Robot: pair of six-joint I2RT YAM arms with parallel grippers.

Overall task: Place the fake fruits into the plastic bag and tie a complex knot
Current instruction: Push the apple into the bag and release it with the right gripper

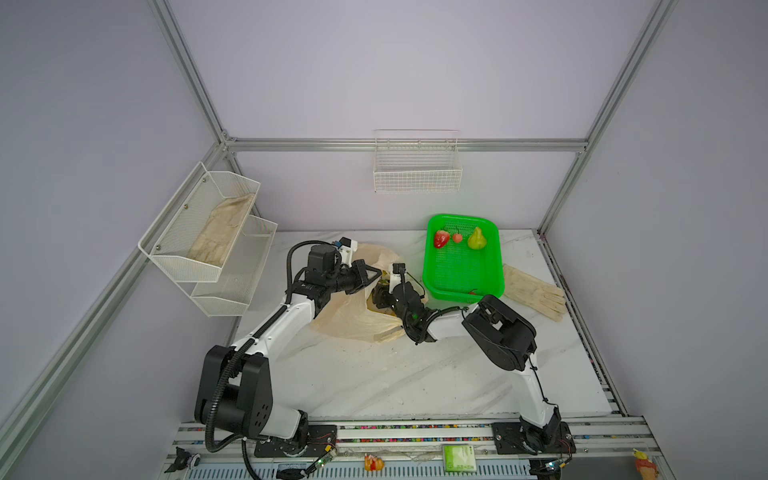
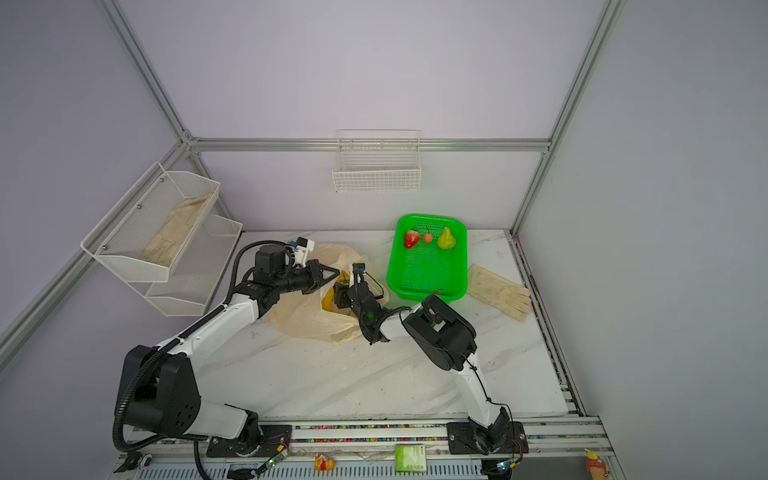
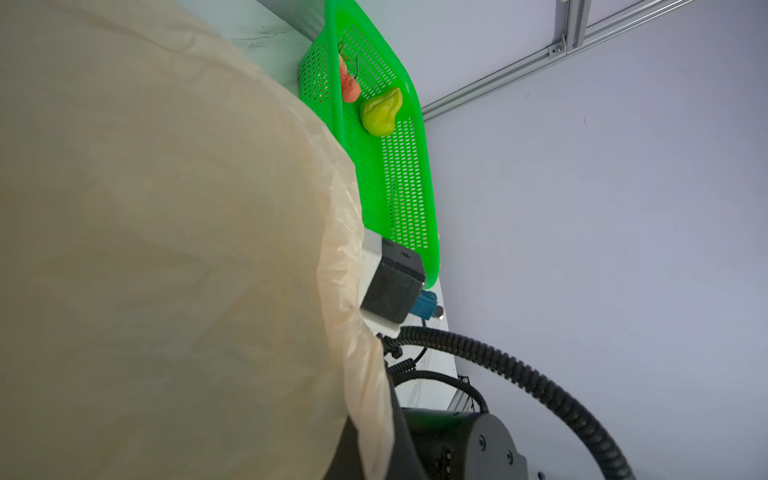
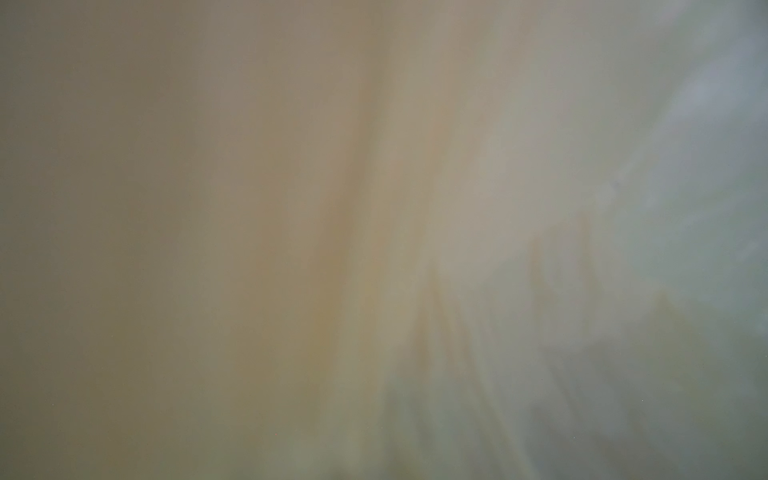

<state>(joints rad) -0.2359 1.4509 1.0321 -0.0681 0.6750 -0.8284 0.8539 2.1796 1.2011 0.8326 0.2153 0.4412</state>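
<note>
While the plastic bag (image 1: 353, 320) lies crumpled on the table (image 1: 374, 374), its mouth stands raised and faces the right arm. The left gripper (image 2: 334, 273) sits at the upper rim of that mouth with its jaws together. It appears to pinch the thin film there, though the contact point is small in both top views. Bag film fills most of the left wrist view, draped close over the camera.

The right gripper (image 2: 340, 296) reaches into the bag mouth from the right side, just below the left gripper in both top views. The banana bunch (image 2: 330, 300) lies inside the bag, just beside the right gripper's tip. The right jaws are apart, most likely clamped on something, but what it is cannot be told: the arm body hides them from above, and the right wrist view shows only blurred beige film.

The green basket (image 1: 461, 270) stands to the right of the bag, near it but apart. A strawberry (image 1: 441, 239), a cherry (image 1: 457, 237) and a pear (image 1: 476, 239) lie in a row at its far end, well apart from both grippers. A glove (image 1: 536, 297) lies flat on the table just beside the basket's right wall.
</note>
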